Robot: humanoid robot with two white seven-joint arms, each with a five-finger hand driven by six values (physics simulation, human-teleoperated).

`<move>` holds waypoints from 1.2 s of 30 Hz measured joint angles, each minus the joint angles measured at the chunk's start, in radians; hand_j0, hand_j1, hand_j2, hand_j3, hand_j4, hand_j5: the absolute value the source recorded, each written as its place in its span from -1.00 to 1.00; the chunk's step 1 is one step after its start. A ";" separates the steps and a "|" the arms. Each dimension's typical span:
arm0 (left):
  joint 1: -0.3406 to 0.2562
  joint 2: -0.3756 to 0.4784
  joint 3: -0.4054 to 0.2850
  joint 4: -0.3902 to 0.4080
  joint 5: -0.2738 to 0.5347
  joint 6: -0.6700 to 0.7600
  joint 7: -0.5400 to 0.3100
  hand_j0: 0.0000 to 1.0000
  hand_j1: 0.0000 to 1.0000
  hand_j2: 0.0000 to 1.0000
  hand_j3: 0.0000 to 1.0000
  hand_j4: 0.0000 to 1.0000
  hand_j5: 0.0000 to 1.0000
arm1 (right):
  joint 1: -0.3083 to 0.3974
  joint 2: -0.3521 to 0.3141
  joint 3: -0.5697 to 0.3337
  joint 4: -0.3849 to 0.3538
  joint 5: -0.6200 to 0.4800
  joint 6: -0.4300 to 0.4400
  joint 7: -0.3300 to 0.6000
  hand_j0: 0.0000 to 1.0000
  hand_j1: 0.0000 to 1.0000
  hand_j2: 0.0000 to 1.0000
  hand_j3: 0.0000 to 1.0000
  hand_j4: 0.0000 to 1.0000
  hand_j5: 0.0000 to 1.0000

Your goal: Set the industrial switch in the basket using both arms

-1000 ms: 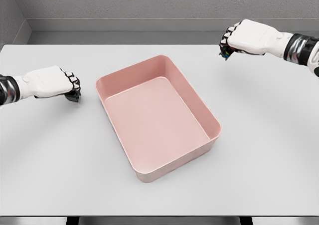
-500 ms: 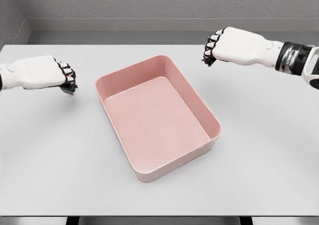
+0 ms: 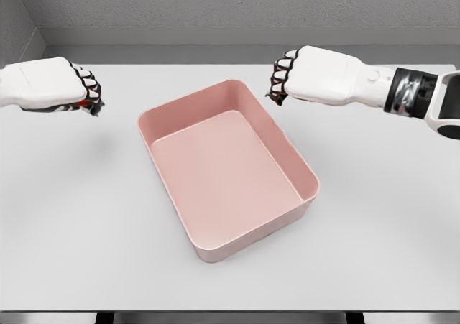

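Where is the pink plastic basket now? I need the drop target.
In the head view the pink plastic basket sits mid-table, between the left robot hand and right robot hand.

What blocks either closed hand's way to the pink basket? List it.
Nothing visible. Bare table lies between the left hand and the basket; the right hand hovers just off its far corner. The basket is empty. What each curled fist holds is too hidden to identify.

The pink basket (image 3: 227,167) lies open-topped at the table's (image 3: 374,216) middle; only its raised walls obstruct a low approach, with bare table all around.
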 measured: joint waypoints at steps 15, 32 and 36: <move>-0.006 0.000 -0.003 -0.018 0.049 0.000 -0.001 -0.17 -0.17 -0.17 -0.17 -0.17 -0.17 | 0.014 0.089 0.027 -0.052 -0.014 0.000 0.007 0.22 0.22 0.22 0.22 0.22 0.22; -0.021 -0.012 -0.008 -0.123 0.098 0.000 -0.006 -0.17 -0.17 -0.17 -0.17 -0.17 -0.17 | 0.112 0.027 -0.118 0.091 -0.062 0.000 -0.001 1.00 1.00 1.00 1.00 1.00 1.00; -0.048 -0.051 -0.013 -0.155 0.120 -0.001 -0.029 -0.17 -0.17 -0.17 -0.17 -0.17 -0.17 | 0.129 -0.008 -0.169 0.192 -0.064 0.000 -0.001 1.00 1.00 1.00 1.00 1.00 1.00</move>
